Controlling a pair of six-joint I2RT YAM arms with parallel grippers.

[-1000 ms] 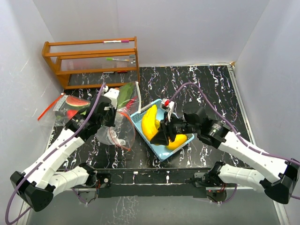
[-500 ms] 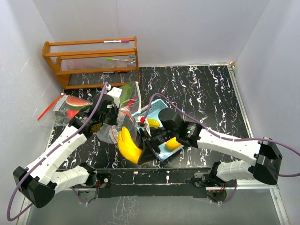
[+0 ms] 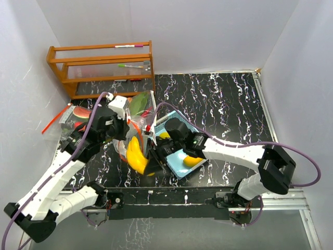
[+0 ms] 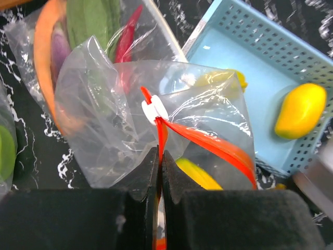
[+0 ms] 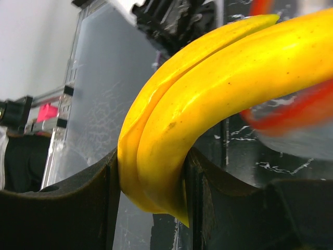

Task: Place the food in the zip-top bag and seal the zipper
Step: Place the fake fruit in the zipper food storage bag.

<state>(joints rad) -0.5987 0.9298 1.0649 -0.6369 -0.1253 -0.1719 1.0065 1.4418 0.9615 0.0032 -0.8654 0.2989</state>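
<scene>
Carrying the bananas (image 3: pixel 136 156) in the right gripper (image 3: pixel 154 158), jaws clamped across the lower end of the bunch; the right wrist view is showing both fingers pressing its sides. The left gripper (image 4: pixel 159 159) is pinching together on the red zipper strip (image 4: pixel 208 143) of the zip-top bag (image 4: pixel 109 125), holding that lip just below the white slider (image 4: pixel 155 108). In the top view the bananas are hanging right beside the bag, long axis running roughly 11-to-5 o'clock, upper tip pointing toward the left gripper. The bag mouth is sitting at about 10 o'clock from the right gripper. Yellow is showing through the film in the left wrist view, but I'm not able to tell whether the tip is inside. The right gripper is nearer and doing the insert; I'm judging it should be pushing along the banana axis toward 11. The mango (image 4: pixel 301 110) is lying in the blue basket (image 4: pixel 244 62), at 3 o'clock of the bag.
</scene>
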